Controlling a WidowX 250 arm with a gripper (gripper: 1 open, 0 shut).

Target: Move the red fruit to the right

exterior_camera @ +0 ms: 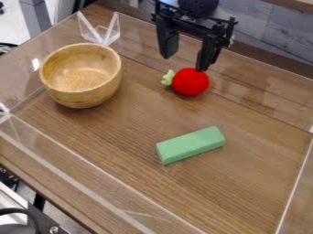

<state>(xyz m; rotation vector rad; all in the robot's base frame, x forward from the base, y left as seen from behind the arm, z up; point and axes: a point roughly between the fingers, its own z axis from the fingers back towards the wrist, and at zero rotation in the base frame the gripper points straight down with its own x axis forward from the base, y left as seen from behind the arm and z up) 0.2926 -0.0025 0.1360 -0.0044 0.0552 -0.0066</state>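
Altogether one red fruit (189, 82), one bowl (80, 75), one block (191, 144).

The black gripper (193, 50) points straight down, its jaws spread wide and empty.

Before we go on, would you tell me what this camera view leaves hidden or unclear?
- The arm above the gripper: cut off by the top edge of the camera view.
- Whether the fingertips touch the red fruit or hang just behind it: not settled from this angle.
- The fruit's far side: hidden by the fruit itself.
- The dark things at the bottom left corner: cut off by the edge, unidentifiable.
- The near inner wall of the wooden bowl: hidden by its own rim.
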